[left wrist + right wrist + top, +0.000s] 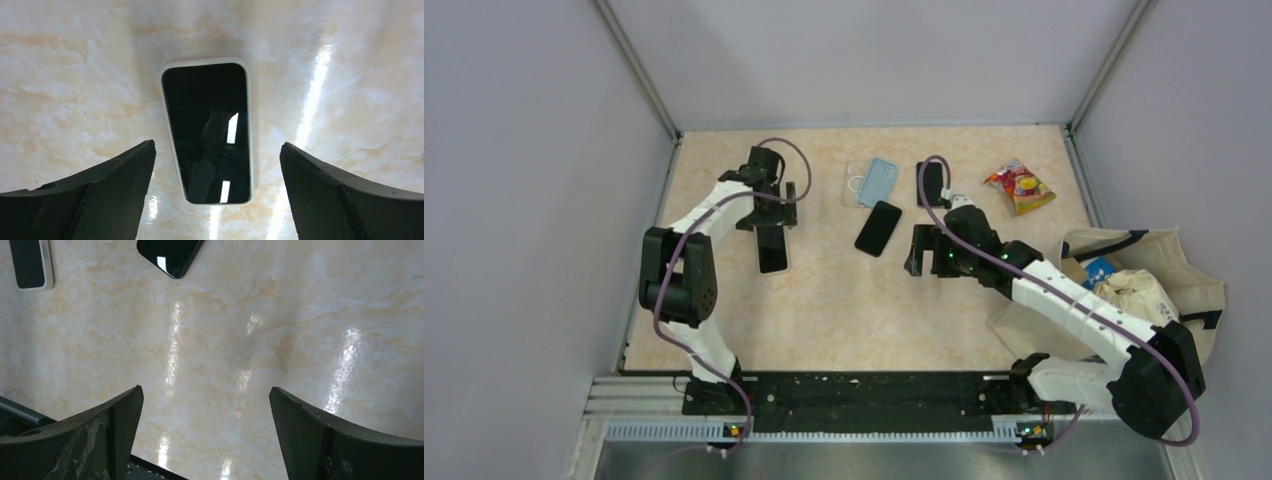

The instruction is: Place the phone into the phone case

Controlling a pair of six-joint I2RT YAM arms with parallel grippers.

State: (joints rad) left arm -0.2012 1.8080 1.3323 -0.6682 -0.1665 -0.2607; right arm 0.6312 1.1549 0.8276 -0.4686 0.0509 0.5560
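The left gripper [217, 146] hangs with fingers apart directly above a phone [207, 131] seated in a white case [205, 61] on the table [75, 75], while the right gripper [205, 390], likewise spread, is above bare tabletop near a black phone [170, 255].

A black phone [878, 228] is lying on the surface [844, 310], a blue case [881, 181] at its 12 o'clock, the left tool [771, 224] hovering at 9, the right tool [917, 260] at 4.
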